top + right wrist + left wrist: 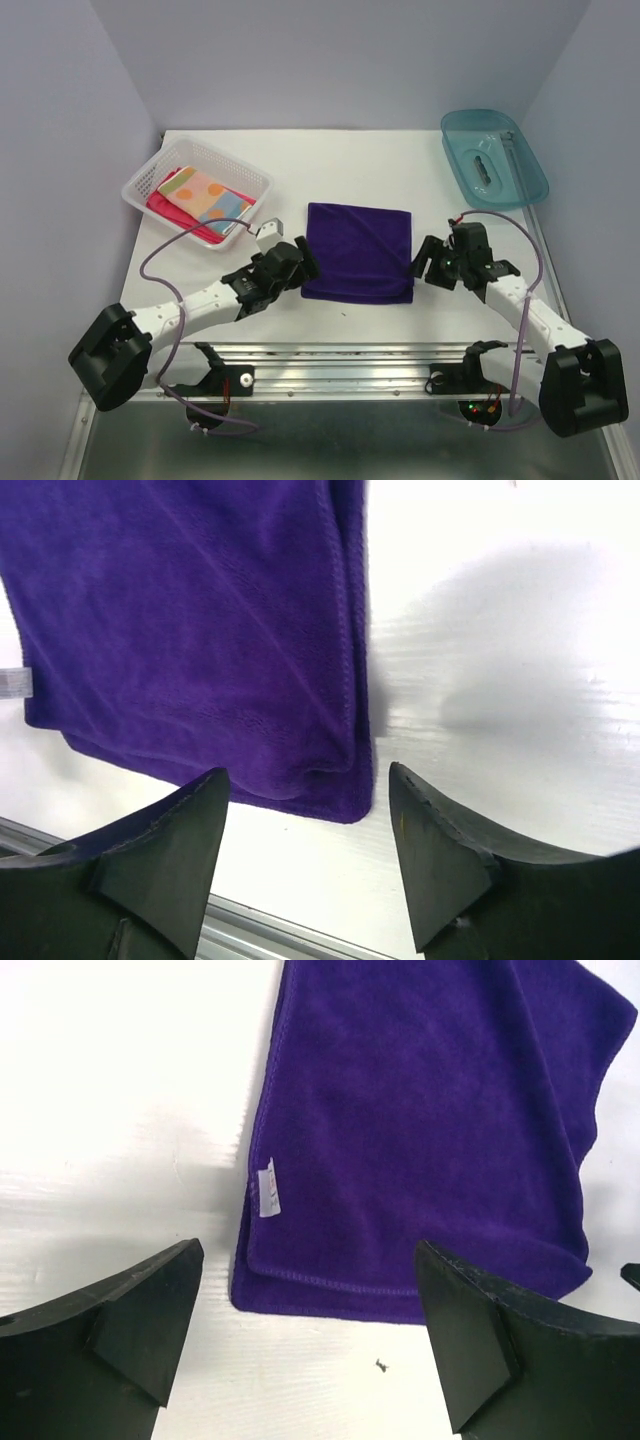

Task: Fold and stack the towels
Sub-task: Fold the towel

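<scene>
The left hand and right hand are standing spread, gripping nothing, flanking the folded purple towel that is lying flat on the counter. The orange dotted towel and pink towel are sitting in the white basket.

Both arms are stretched low and forward from the near edge, and they are bent inward toward each other. The left arm is reached to the upper right. The left gripper is kept low with its jaws spread wide, and nothing is clamped between its fingers. The right arm is reached to the upper left. The right gripper is also seen with its jaws apart, and nothing is held in it.
</scene>
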{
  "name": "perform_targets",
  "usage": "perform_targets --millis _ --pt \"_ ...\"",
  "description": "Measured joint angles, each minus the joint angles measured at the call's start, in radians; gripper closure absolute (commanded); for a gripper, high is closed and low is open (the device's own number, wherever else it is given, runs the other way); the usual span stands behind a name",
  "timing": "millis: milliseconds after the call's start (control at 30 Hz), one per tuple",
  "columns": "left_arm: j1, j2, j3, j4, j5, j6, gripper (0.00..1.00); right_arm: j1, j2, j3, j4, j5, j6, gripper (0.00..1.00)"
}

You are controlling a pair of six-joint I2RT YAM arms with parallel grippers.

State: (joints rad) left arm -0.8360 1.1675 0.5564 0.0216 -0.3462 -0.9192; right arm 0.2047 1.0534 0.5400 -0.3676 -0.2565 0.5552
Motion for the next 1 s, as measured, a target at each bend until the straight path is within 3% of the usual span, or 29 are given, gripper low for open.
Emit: perform_targets --millis 133,300,567,733,1000 --pt "0.009 0.057 0.075 -0.028 -0.027 0.045 0.01 0.000 0.028 0.069 -0.009 0.031 -0.019 0.22" --pt "0.108 0.283 0.323 0.001 -0.011 0.163 0.04 0.000 0.216 0.243 0.020 0.108 -0.006 0.21" --pt "0.287 0.645 0.653 0.034 0.084 0.319 0.19 -0.002 0.602 0.531 0.064 0.192 -0.028 0.31" --pt "0.314 0.760 0.750 0.014 0.121 0.356 0.23 -0.003 0.734 0.663 0.060 0.239 -0.063 0.39" --pt "0.340 0.851 0.801 0.007 0.167 0.381 0.41 -0.017 0.836 0.736 0.059 0.316 -0.097 0.46"
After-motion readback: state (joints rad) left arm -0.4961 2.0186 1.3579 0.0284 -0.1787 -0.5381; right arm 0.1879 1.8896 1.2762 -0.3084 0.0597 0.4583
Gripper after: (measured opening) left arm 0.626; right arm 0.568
